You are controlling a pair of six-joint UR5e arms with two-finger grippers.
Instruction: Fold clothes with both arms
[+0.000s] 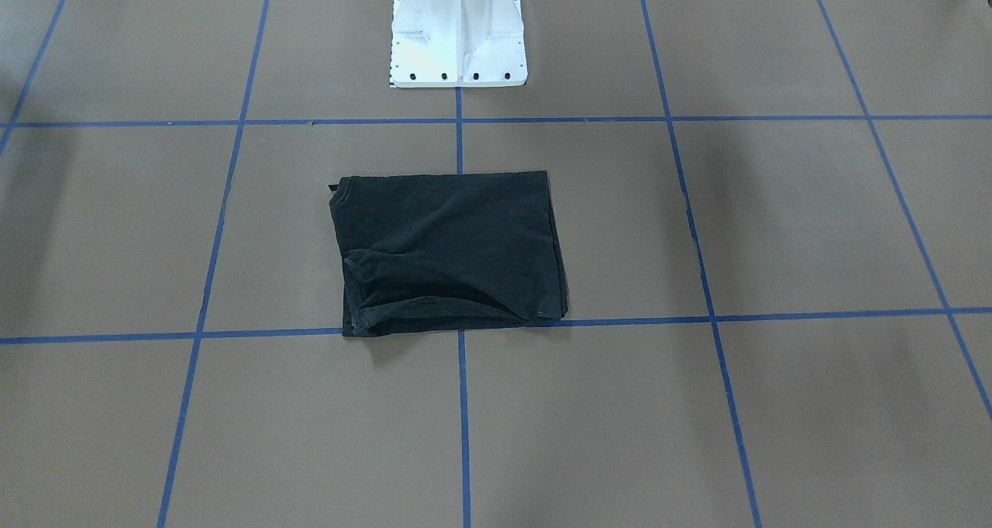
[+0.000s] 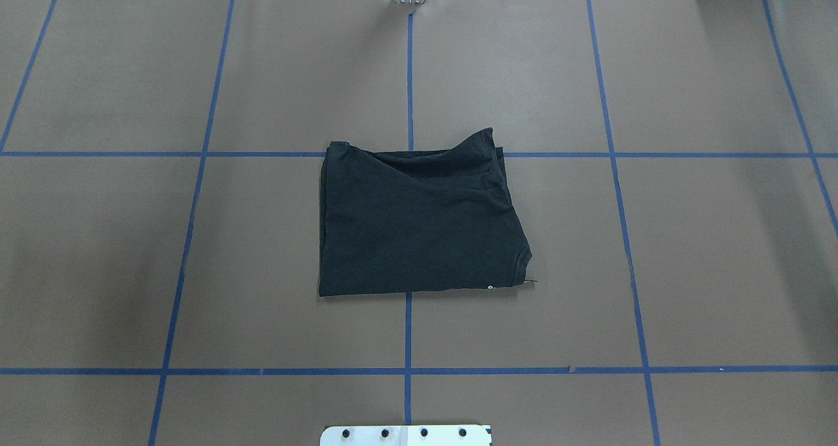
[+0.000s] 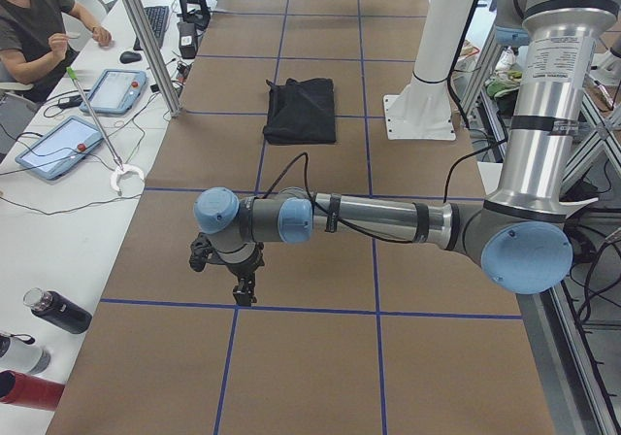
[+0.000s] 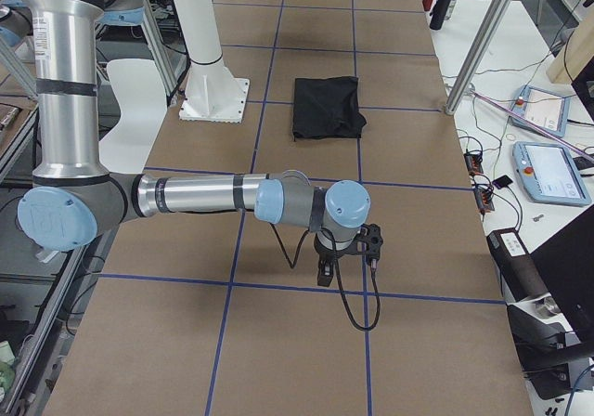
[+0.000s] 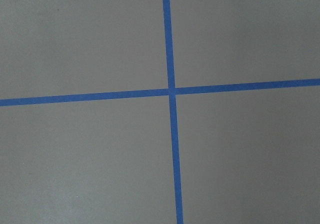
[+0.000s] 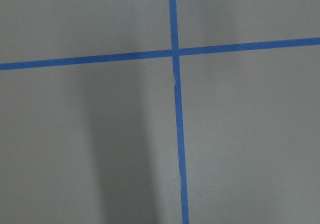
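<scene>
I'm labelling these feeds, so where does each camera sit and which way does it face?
Front-facing: across the table, facing the robot; T-shirt, white pedestal, no arms.
Overhead: behind the robot, looking down; shares that T-shirt and pedestal.
Exterior left: table's left end; left arm near.
Exterior right: table's right end; right arm near.
Left wrist: straight down on a tape cross; no body.
Right wrist: likewise.

Black T-shirt (image 2: 419, 223) — brown table (image 2: 687, 236), blue gridlines.
</scene>
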